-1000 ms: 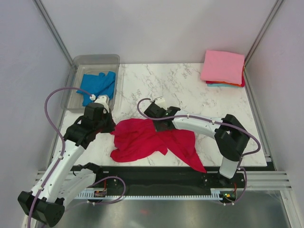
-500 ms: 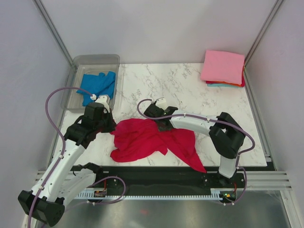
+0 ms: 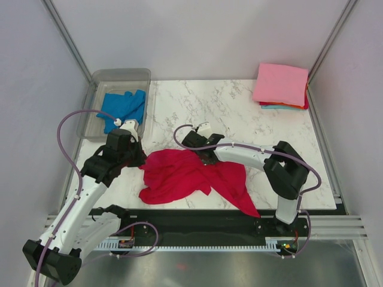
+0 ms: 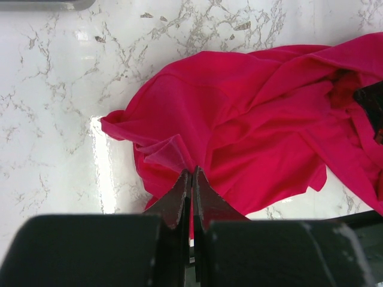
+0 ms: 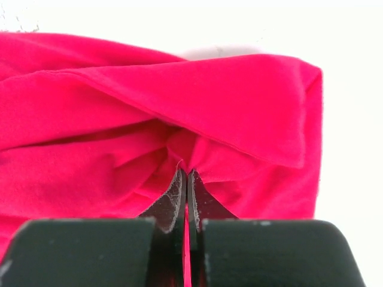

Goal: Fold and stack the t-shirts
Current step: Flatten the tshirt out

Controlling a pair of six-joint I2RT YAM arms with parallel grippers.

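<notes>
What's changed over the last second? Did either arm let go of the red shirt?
Only the right arm moved: its elbow swung in leftward and the right gripper crept slightly rightward on the red t-shirt. No release visible: it and the left gripper are shut on the cloth. Blue t-shirt in the tub and folded stack: unchanged.

Your left gripper (image 3: 142, 161) and right gripper (image 3: 206, 159) sit at the crumpled crimson t-shirt's (image 3: 188, 178) edges. A blue t-shirt (image 3: 123, 107) lies in the tub (image 3: 120, 75).

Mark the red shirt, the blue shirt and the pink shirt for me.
red shirt (image 3: 179, 173), top external view, crumpled middle
blue shirt (image 3: 124, 107), top external view, middle of the bundle
pink shirt (image 3: 280, 84), top external view, folded top face
</notes>
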